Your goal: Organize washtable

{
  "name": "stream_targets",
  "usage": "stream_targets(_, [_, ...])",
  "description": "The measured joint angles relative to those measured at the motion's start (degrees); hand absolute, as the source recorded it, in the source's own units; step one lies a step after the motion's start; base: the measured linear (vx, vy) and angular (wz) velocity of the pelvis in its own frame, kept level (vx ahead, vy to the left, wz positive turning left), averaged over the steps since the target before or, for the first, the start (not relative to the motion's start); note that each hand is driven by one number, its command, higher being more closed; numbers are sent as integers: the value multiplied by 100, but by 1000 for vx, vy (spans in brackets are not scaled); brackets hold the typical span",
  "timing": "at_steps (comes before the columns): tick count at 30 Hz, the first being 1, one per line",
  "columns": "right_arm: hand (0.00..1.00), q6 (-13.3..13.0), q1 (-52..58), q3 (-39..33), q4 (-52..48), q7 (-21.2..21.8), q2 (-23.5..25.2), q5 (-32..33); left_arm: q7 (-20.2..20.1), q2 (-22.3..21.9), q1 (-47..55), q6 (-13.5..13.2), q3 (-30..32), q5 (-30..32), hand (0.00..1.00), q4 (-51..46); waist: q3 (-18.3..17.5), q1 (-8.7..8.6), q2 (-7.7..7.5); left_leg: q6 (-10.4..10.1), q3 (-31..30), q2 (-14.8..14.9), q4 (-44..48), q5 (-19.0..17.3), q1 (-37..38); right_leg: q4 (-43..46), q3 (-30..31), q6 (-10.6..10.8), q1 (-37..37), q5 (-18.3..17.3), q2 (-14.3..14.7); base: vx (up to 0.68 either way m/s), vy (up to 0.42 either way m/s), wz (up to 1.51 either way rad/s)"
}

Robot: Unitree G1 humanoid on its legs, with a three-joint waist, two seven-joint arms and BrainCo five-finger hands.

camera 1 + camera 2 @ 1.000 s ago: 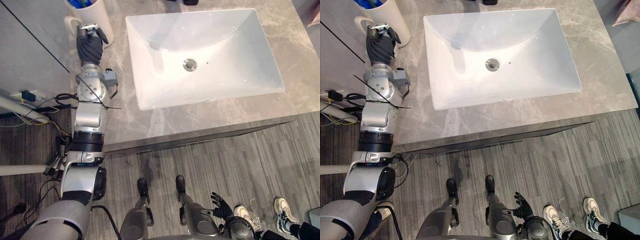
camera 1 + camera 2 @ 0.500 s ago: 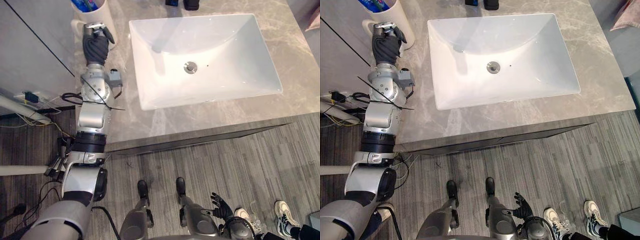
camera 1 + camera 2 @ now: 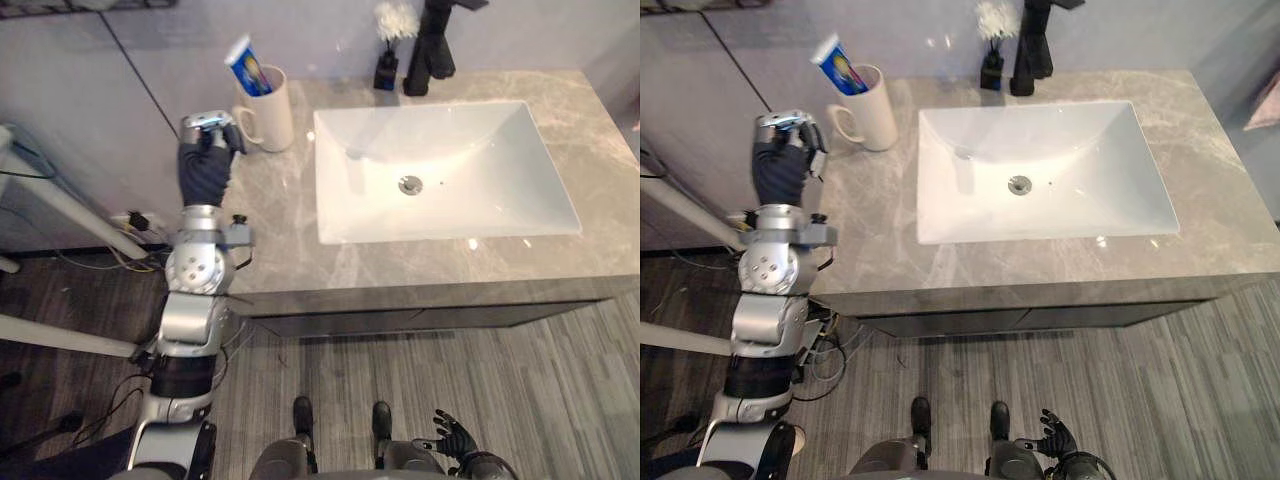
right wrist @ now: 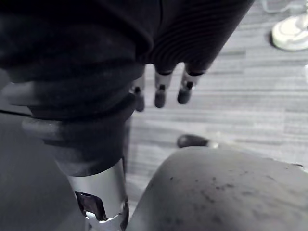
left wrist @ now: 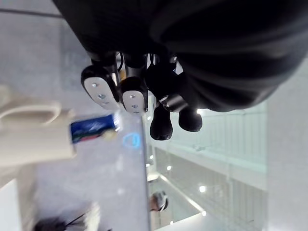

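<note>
A cream cup [image 3: 268,108] with a handle stands on the grey marble washtable [image 3: 285,225] at its back left, and a blue toothpaste tube [image 3: 246,66] sticks out of it. My left hand [image 3: 205,165] hovers just left of the cup's handle, a small gap from it. Its fingers [image 5: 132,96] are curled against the palm and hold nothing; the cup [image 5: 29,139] shows beyond them in the left wrist view. My right hand [image 3: 452,438] hangs low beside my legs, fingers [image 4: 161,94] straight and spread over the floor.
A white rectangular sink [image 3: 480,200] is set in the washtable's middle. Behind it stand a black tap [image 3: 432,45] and a small dark bottle with a white tuft [image 3: 388,45]. A grey wall runs along the back. White stand legs [image 3: 60,210] cross the floor at the left.
The camera has pulled back and tilted up, bringing the wall, tap and bottle into view. My left hand has come a little away from the cup's handle.
</note>
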Motion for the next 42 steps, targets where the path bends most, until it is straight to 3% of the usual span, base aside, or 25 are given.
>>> stream_targets(2, [0, 8, 20, -30, 166, 2, -1, -1, 5, -14, 516, -140, 396, 78, 100, -344, -214, 31, 31, -22, -134, -5, 0, -16, 90, 60, -143, -11, 89, -83, -7, -41, -7, 36])
stream_targets(6, [0, 34, 153, -119, 439, -6, 1, 0, 28, -298, 1379, -235, 990, 460, 100, -646, -561, 293, 0, -41, -437, -16, 0, -25, 175, 108, -459, -17, 306, -193, -8, -12, -17, 40])
stream_targets(9, [0, 56, 185, -189, 493, 0, 52, -1, 91, -858, 2174, -232, 1557, 644, 100, -658, -606, 325, -72, -15, -757, -68, 131, -4, 257, 118, -796, -23, 603, -256, -26, -26, -29, 58])
stream_targets(11, [0, 54, 223, -244, 555, 0, 109, -1, 145, -1278, 2683, -215, 1850, 644, 100, -628, -649, 477, -123, -34, -905, -88, 158, -17, 304, 176, -913, -19, 703, -328, -32, -50, -31, 39])
stream_targets(14, [0, 58, 313, -351, 609, 73, 159, -3, 145, -1652, 3339, -99, 2190, 643, 100, -274, -750, 614, -189, -42, -1088, -94, 120, -31, 288, 324, -1129, -19, 694, -543, -42, -53, -35, 37])
stream_targets(18, [0, 96, 401, -340, 437, 123, 235, -3, 114, -1885, 3850, 95, 2624, 641, 100, 1030, -844, 617, -261, -42, -1107, -67, 134, -31, 213, 438, -1260, -27, 620, -620, -40, -23, -18, 14])
stream_targets(19, [0, 112, 432, -340, 332, 130, 252, -3, 113, -1913, 3850, 196, 2740, 634, 0, 1818, -851, 611, -262, -42, -1069, -47, 154, -31, 210, 541, -1272, -10, 585, -677, -45, 0, 0, 0])
stream_targets(21, [0, 126, 476, -349, 182, 121, 377, -2, -11, -1895, 3843, 351, 2795, 426, 0, 3541, -888, 584, -302, -56, -1062, -29, 235, -26, 219, 690, -1295, 4, 579, -753, -52, 14, -10, 2])
stream_targets(26, [0, 95, 366, -344, 455, 108, 494, 4, -315, -1946, 3810, 601, 3133, 326, 0, 6680, -941, 579, -416, -104, -998, 43, 422, -132, 197, 740, -1182, -92, 586, -808, 13, 37, -40, -6])
stream_targets(30, [0, 95, 224, -344, 707, 104, 421, 6, -388, -1864, 3934, 738, 3369, 475, 0, 7130, -912, 597, -372, -157, -994, 90, 524, -187, 150, 777, -1155, -134, 566, -835, 64, -6, -26, -4])
stream_targets(33, [0, 92, 131, -326, 694, 101, 383, 14, -498, -1828, 3831, 713, 3136, 479, 0, 7110, -860, 588, -336, -189, -1204, 96, 906, -275, -256, 937, -1373, -192, 363, -883, 88, -48, -23, 32])
stream_targets(36, [0, 93, 38, -208, 611, 100, 269, 45, -495, -1813, 3517, 624, 2856, 542, 0, 7031, -558, 595, -255, -182, -1296, 114, 1161, -377, -450, 1198, -1559, -190, 254, -1030, 80, -82, -20, 27])
stream_targets(42, [0, 96, 19, -183, 457, 52, 281, 43, -470, -1792, 3233, 545, 2598, 848, 0, 6817, -450, 581, -296, -162, -761, 364, 1827, -656, -884, 1390, -1563, -193, 78, -1146, 68, -11, 12, 4])
